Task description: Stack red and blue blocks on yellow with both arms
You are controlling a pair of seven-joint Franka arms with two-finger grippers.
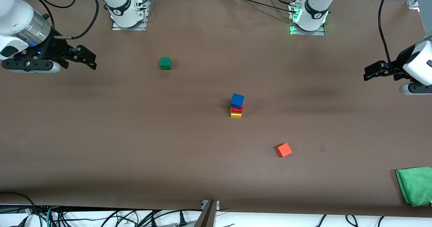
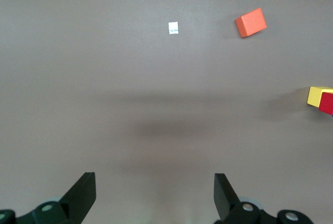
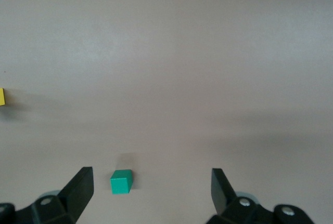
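The blue block (image 1: 237, 101) sits on the red block (image 1: 237, 110), which sits on the yellow cube (image 1: 236, 114), as one stack at the table's middle. The blue block is turned a little against the ones below. My left gripper (image 1: 368, 74) is open and empty, up over the left arm's end of the table. My right gripper (image 1: 90, 60) is open and empty, up over the right arm's end. The left wrist view shows my open left gripper (image 2: 155, 193) and, at its edge, parts of the yellow cube (image 2: 314, 95) and red block (image 2: 327, 103). The right wrist view shows my open right gripper (image 3: 151, 190).
A green cube (image 1: 165, 63) lies farther from the front camera than the stack, toward the right arm's end; it shows in the right wrist view (image 3: 122, 181). An orange-red cube (image 1: 284, 149) lies nearer the camera. A green cloth (image 1: 415, 185) lies at the near corner at the left arm's end.
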